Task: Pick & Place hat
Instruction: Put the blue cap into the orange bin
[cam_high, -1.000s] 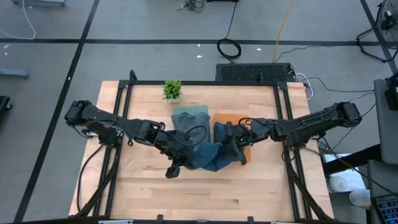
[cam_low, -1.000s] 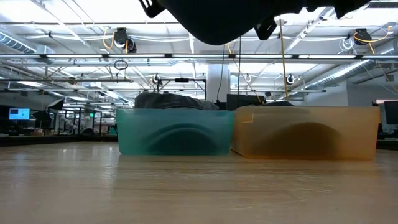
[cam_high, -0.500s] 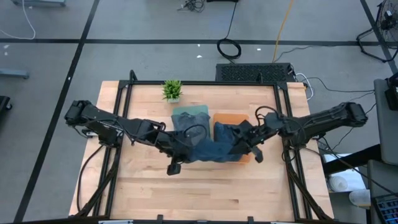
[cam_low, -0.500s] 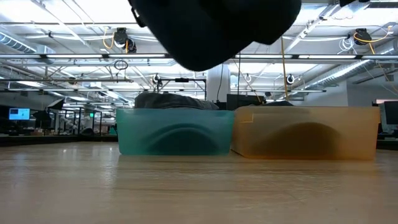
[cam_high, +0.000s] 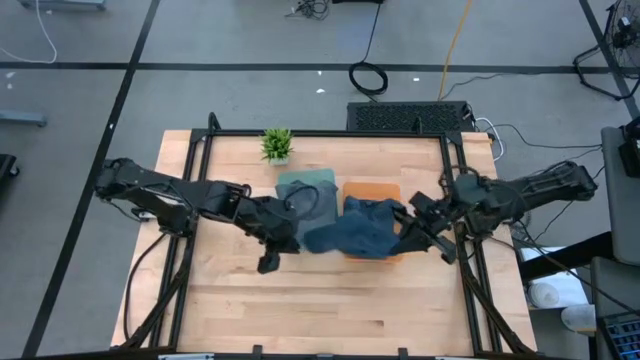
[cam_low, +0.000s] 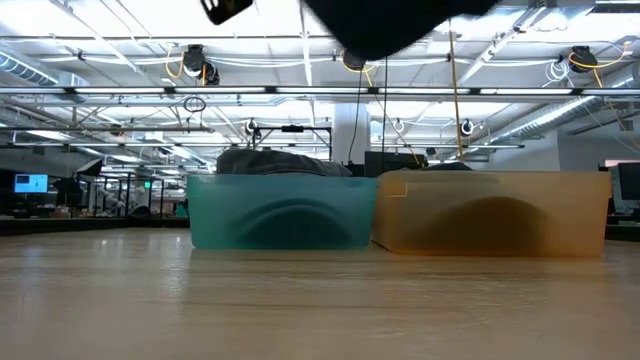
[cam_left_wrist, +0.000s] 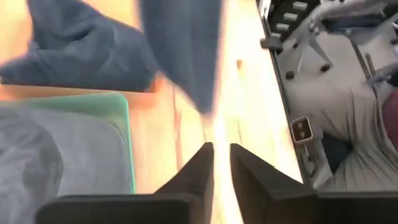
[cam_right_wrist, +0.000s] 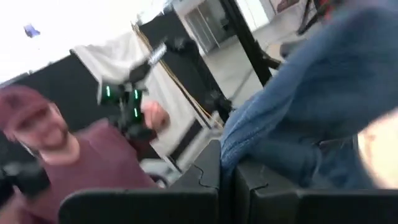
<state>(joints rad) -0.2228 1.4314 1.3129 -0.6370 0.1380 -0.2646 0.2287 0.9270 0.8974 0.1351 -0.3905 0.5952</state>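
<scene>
The blue denim hat (cam_high: 355, 232) hangs in the air over the orange bin (cam_high: 375, 188). In the low view its dark underside (cam_low: 400, 25) is well above both bins. My right gripper (cam_high: 405, 238) is shut on the hat's right end. My left gripper (cam_high: 268, 262) is left of the hat, near the teal bin (cam_high: 318, 180). In the left wrist view its fingers (cam_left_wrist: 221, 165) stand a narrow gap apart with nothing between them, and a blurred strip of the hat (cam_left_wrist: 183, 56) ends just ahead of the tips. My right gripper pinches a fold of the hat's blue cloth (cam_right_wrist: 249, 146) between its two fingers, at the hat's end toward the table's right. The hat is lifted clear and spreads away from the fingers toward the left, slack, above the orange bin.
The teal bin holds a grey cloth item (cam_high: 305, 200). A small potted plant (cam_high: 277, 145) stands at the far edge, left of the bins. Bare wood lies near of the bins. A person in a maroon shirt (cam_right_wrist: 93, 168) shows beyond the table in the right wrist view.
My right gripper has moved toward the table's right edge and up, drawing the hat's right end with it. My left gripper has let go of the hat's left end and drawn back slightly toward the far left.
</scene>
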